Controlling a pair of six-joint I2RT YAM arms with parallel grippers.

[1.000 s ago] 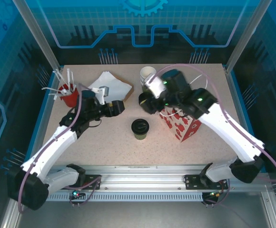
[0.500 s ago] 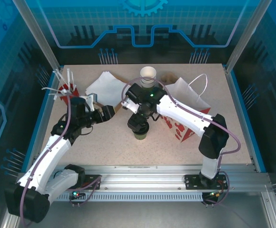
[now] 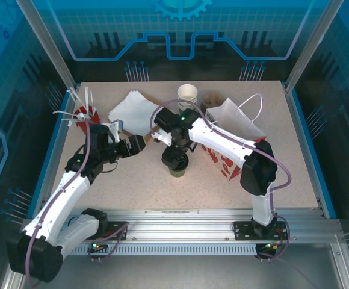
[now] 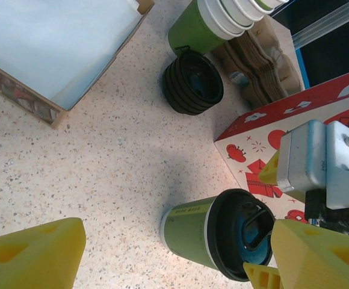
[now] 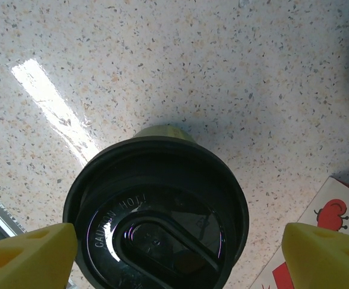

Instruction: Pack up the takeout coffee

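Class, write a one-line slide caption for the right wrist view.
Open right tool straddling the black-lidded green coffee cup on the speckled table.

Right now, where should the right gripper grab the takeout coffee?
Take the green wall just under the lid, coming from straight above. The takeout coffee stands upright with its lid on, and the open right gripper has a finger on each side. The lid alone might pop off.

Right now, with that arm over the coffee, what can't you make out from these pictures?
- Top view: the right gripper covers the top of the takeout coffee.
- Right wrist view: the bottom edge cuts off the fingertips, so contact with the coffee is unclear.
- Top view: the gift bag hides its inside behind its own wall.
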